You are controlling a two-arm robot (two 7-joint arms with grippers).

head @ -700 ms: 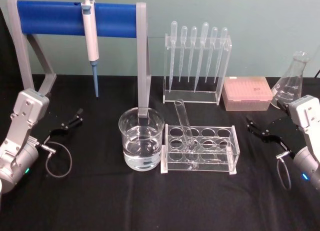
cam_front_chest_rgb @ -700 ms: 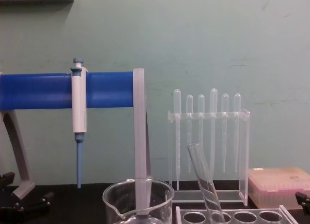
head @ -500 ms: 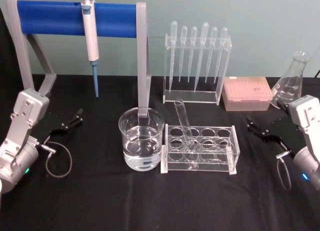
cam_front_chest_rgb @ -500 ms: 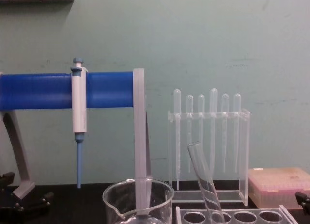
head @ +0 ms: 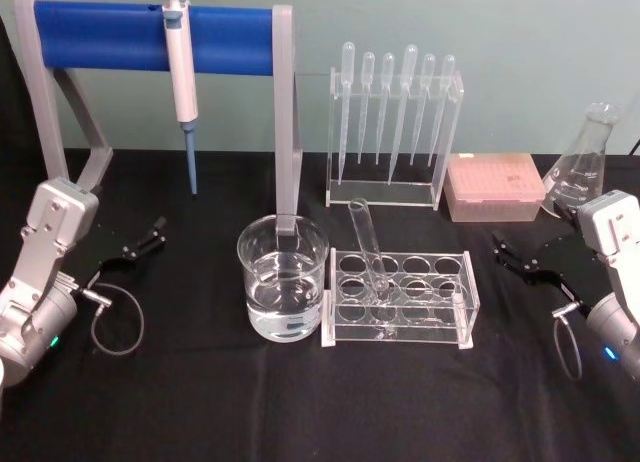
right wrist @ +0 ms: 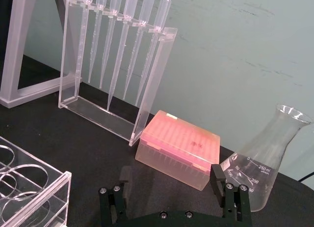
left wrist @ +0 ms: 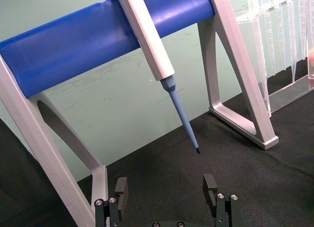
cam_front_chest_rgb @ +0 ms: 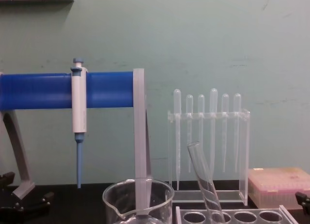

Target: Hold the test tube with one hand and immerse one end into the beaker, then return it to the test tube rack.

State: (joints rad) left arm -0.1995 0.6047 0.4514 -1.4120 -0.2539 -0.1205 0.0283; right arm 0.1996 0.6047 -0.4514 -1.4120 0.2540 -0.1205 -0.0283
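Black and flat-jawed, the left gripper (head: pixel 143 240) is parked at the far left, jaws spread and empty. A water-filled clear glass beaker (head: pixel 283 282) is set just beside the clear acrylic rack (head: pixel 462 304), where the clear glass test tube (head: pixel 368 247) is leaned, its rim exposed for gripping. The black right gripper (head: pixel 512 255) is held open and empty, with bare cloth between it and the rack.

White-and-blue pipettor (head: pixel 182 72) on blue-barred stand (head: pixel 100 37), pipettes (head: pixel 409 82) in clear holder (head: pixel 385 193), pink box (head: pixel 495 187), conical flask (head: pixel 580 167).
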